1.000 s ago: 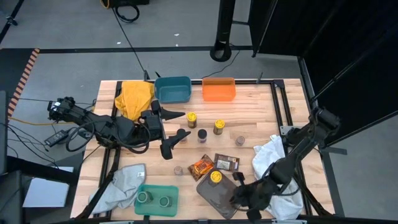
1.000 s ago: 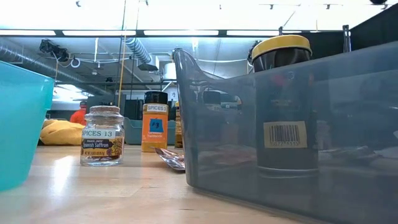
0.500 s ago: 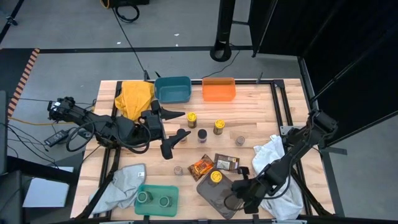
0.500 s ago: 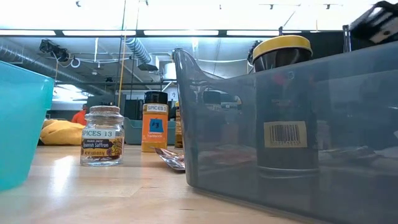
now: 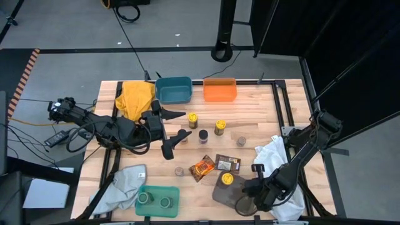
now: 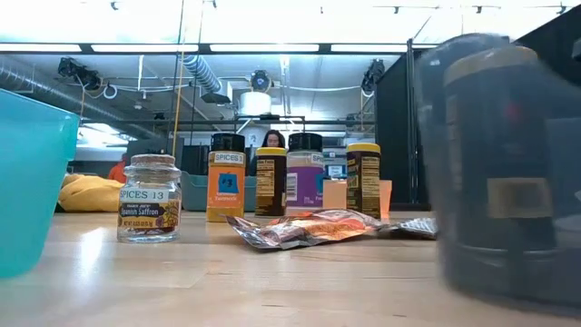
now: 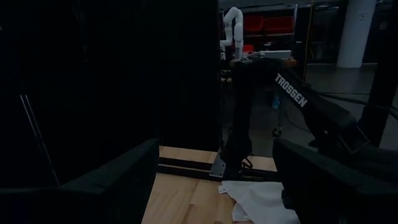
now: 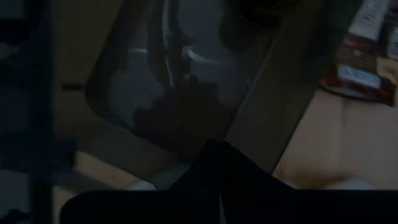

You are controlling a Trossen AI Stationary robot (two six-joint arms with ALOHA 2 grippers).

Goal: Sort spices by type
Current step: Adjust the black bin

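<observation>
Several spice jars (image 5: 203,134) stand mid-table, next to an orange packet (image 5: 203,167) and a brown packet (image 5: 227,162). Another yellow-lidded jar (image 5: 227,179) stands inside a grey bin (image 5: 226,192) near the front edge. Two more jars sit in a green tray (image 5: 156,200). My right gripper (image 5: 249,197) points steeply down at the bin's far right corner and is shut on it. My left gripper (image 5: 178,128) hangs open and level above the table's left part, with nothing between its fingers. My right gripper holds the grey bin by its rim (image 8: 180,163) at the far right corner, coming from above and pointing steeply down. My own dark fingers (image 8: 217,180) cover the place of contact. The bin stays upright with the jar inside; whether it is clear of the table, I cannot tell.
A teal bin (image 5: 173,89) and an orange bin (image 5: 220,90) stand at the far edge. A yellow cloth (image 5: 135,97) lies far left, a grey cloth (image 5: 125,181) near left and a white cloth (image 5: 275,156) at the right, under my right arm.
My right gripper has tipped further downward and gone toward the table's right edge. The grey bin has gone with it to the right and turned a little, the yellow-lidded jar riding inside. In the low view the bin no longer hides the jars and packets behind it.
</observation>
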